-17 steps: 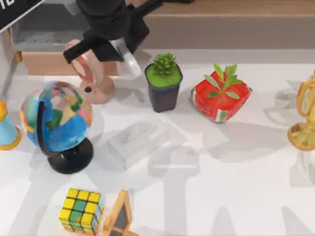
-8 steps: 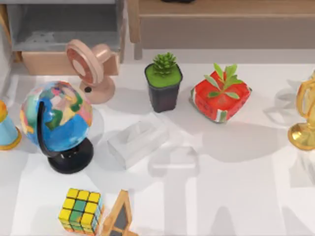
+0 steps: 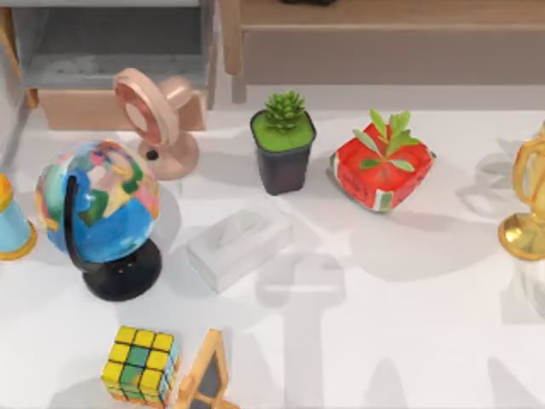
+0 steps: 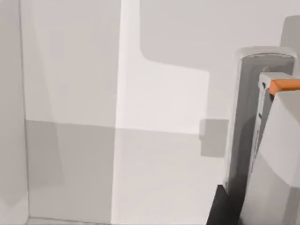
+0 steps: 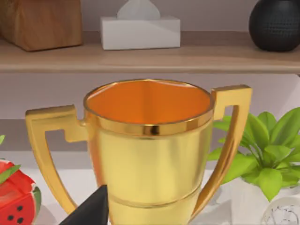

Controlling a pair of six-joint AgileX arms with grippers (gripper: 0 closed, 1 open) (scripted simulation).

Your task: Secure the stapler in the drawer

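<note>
On the bench: one globe (image 3: 98, 204), one small fan (image 3: 149, 119), one puzzle cube (image 3: 139, 364), one tissue box (image 3: 240, 247) (image 5: 140, 32), one gold trophy (image 5: 149, 150), one drawer (image 3: 106, 55), one potted succulent (image 3: 283, 141).

- The left gripper (image 4: 262, 154) shows one grey stapler with an orange mark, upright in its wrist view.
- The right gripper (image 5: 91, 211) shows a dark fingertip.
</note>
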